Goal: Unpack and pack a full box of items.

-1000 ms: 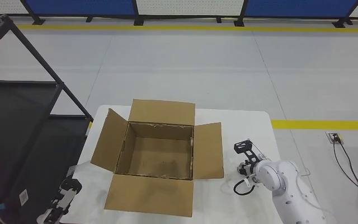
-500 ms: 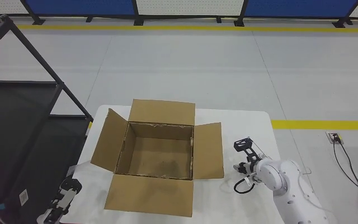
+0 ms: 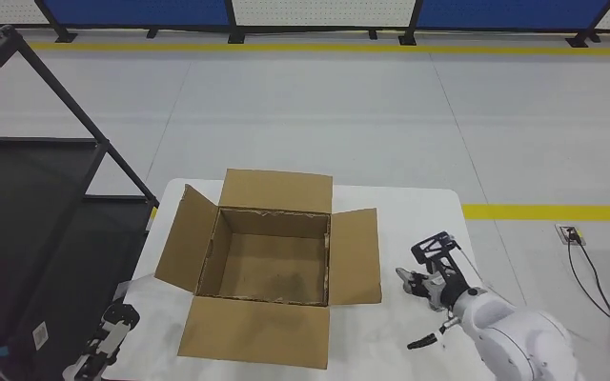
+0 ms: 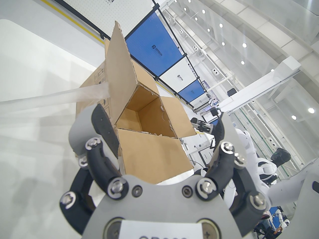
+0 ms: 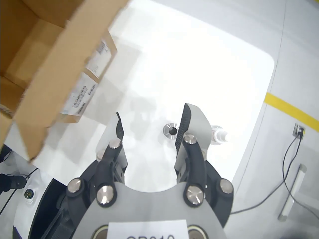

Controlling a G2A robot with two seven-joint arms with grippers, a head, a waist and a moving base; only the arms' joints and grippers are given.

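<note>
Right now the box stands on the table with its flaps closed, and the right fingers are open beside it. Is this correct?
Not quite. The flaps are open, not closed: the top view shows the box on the table with all four flaps folded outward. The rest holds: the right gripper has its fingers apart, beside the box.

White table under 1 open cardboard box, all 4 flaps outward.

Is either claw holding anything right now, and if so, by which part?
Nothing is held. The left claw and the right claw are both open and empty, near the cardboard box.
</note>
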